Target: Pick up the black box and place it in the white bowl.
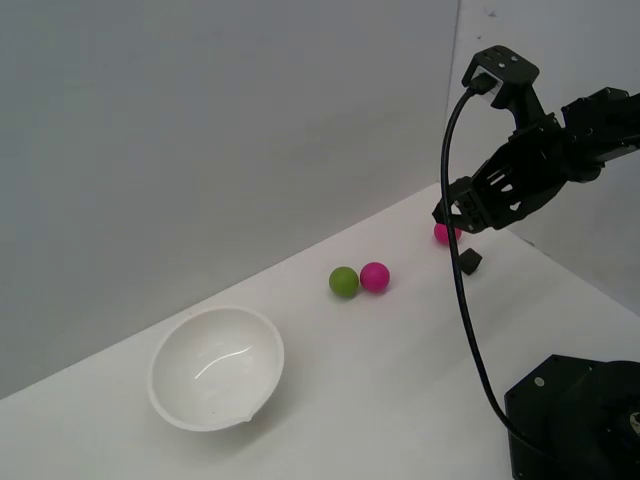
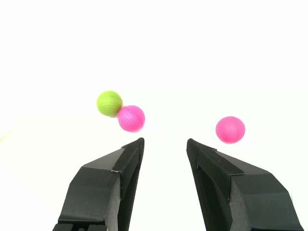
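Observation:
The black box [image 1: 469,262] is a tiny black cube on the white table, just in front of a pink ball [image 1: 443,233]. My gripper [image 1: 452,214] hovers above the box and that ball, with the cable crossing in front of it. In the wrist view the gripper [image 2: 164,144] is open and empty, and the box is out of view. The white bowl [image 1: 215,368] sits empty and tilted at the exterior view's left, far from the gripper; it does not show in the wrist view.
A green ball [image 1: 344,282] touches a second pink ball [image 1: 375,276] mid-table; both show in the wrist view, green [image 2: 109,103] and pink [image 2: 131,118], with the lone pink ball [image 2: 230,129] apart. The black robot base [image 1: 575,420] stands at the front right. A grey wall runs behind.

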{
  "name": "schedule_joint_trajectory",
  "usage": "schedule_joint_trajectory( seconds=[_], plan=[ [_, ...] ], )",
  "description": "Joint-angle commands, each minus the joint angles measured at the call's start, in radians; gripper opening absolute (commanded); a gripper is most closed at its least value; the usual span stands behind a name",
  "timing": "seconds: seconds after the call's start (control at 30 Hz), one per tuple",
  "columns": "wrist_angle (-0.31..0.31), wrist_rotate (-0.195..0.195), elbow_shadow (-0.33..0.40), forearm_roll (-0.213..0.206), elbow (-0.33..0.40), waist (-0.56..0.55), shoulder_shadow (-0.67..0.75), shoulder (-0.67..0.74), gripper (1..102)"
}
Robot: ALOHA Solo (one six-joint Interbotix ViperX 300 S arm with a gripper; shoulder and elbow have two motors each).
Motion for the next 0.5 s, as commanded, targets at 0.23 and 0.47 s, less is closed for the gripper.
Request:
schedule_joint_trajectory(
  seconds=[0.23,0.47],
  plan=[
    [0.015,0.006,-0.023,0.011,-0.02,0.091,-0.058,-0.063,53],
    [0.015,0.006,-0.026,0.015,-0.023,0.138,-0.097,-0.101,94]
  ],
)
